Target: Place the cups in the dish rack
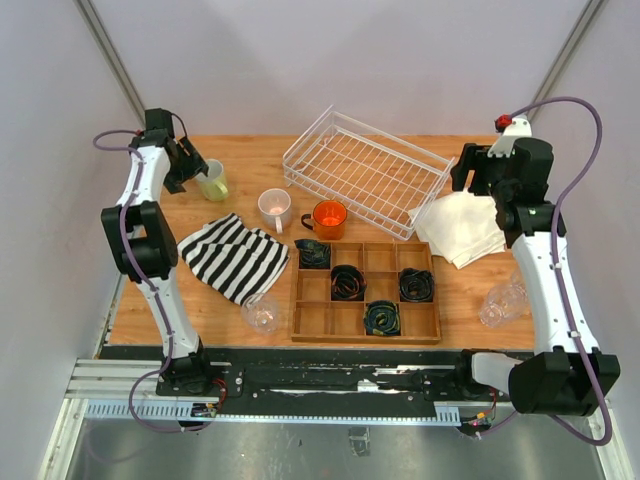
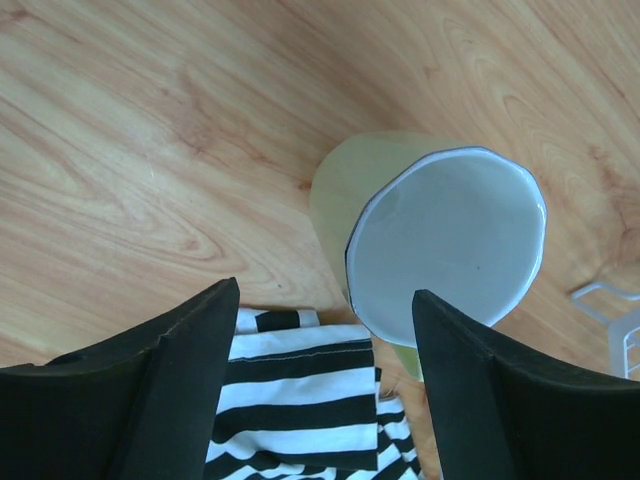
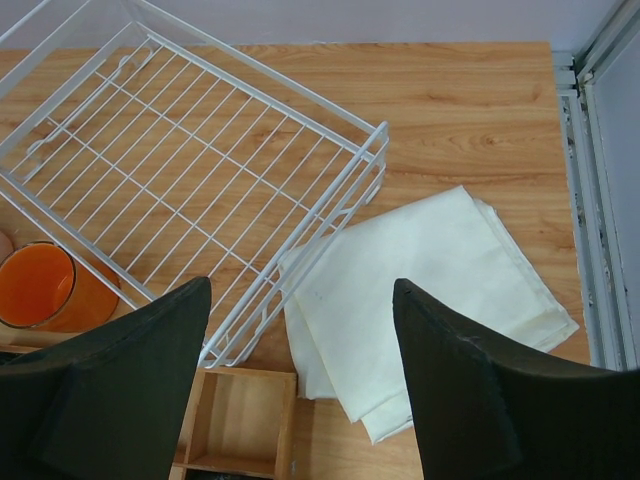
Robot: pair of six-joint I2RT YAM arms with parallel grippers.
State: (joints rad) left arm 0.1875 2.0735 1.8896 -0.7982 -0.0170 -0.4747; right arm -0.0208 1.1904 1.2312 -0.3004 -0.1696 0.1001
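Observation:
A pale yellow-green mug (image 1: 212,181) (image 2: 440,240) stands at the table's back left. My left gripper (image 1: 190,165) (image 2: 325,300) hovers open just beside it, holding nothing; its right finger sits by the mug's rim. A white-pink mug (image 1: 274,208) and an orange mug (image 1: 328,217) (image 3: 45,287) stand in front of the white wire dish rack (image 1: 346,203) (image 3: 330,212), which holds nothing. One clear tumbler (image 1: 262,313) lies near the front left and another (image 1: 503,300) at the right edge. My right gripper (image 1: 470,170) (image 3: 300,290) hangs open above the rack's right corner.
A black-and-white striped cloth (image 1: 232,255) (image 2: 300,400) lies below the left gripper. A folded white cloth (image 1: 458,225) (image 3: 420,300) lies right of the rack. A wooden compartment tray (image 1: 365,338) (image 3: 240,420) with black cables sits at front centre.

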